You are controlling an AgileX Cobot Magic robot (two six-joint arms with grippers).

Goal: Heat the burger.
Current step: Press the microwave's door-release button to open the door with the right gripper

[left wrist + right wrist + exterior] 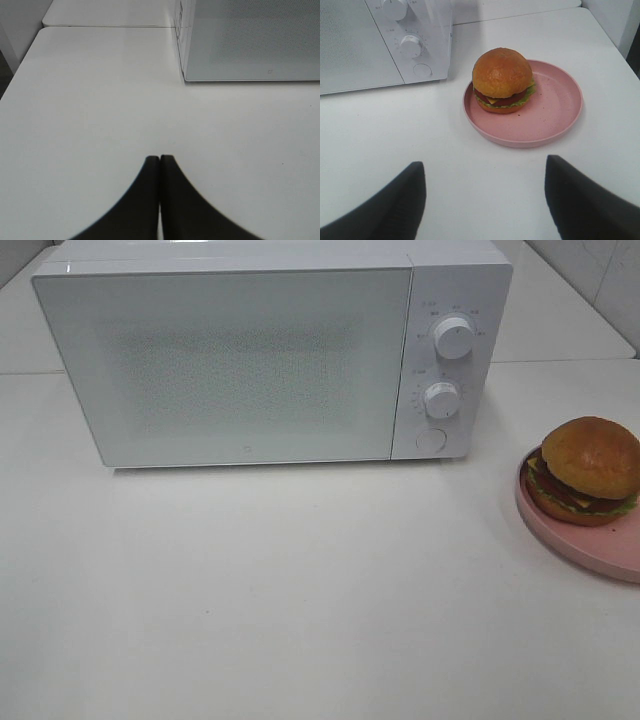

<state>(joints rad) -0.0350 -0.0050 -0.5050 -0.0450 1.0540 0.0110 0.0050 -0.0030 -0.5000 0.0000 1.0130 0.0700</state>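
Surface: white, flat.

Microwave: white, along the far edge, door shut, two dials and a round button on its right side.

Plate: pink, round, by the right edge of the surface and partly out of the high view.

Burger: on the plate, nearer the rim facing the microwave. Domed brown bun over lettuce, cheese, tomato and patty.

Handling, my estimate: light and soft. The bun would dent under a hard squeeze, and the stacked layers could slide apart. Best hold is probably across the sides, low enough to catch both bun halves, with gentle pressure. The stiff plate rim is an alternative.

Right tool: spread wide, holding nothing, above bare surface short of the plate.

Left tool: tips pressed together, holding nothing, near the microwave's left corner.
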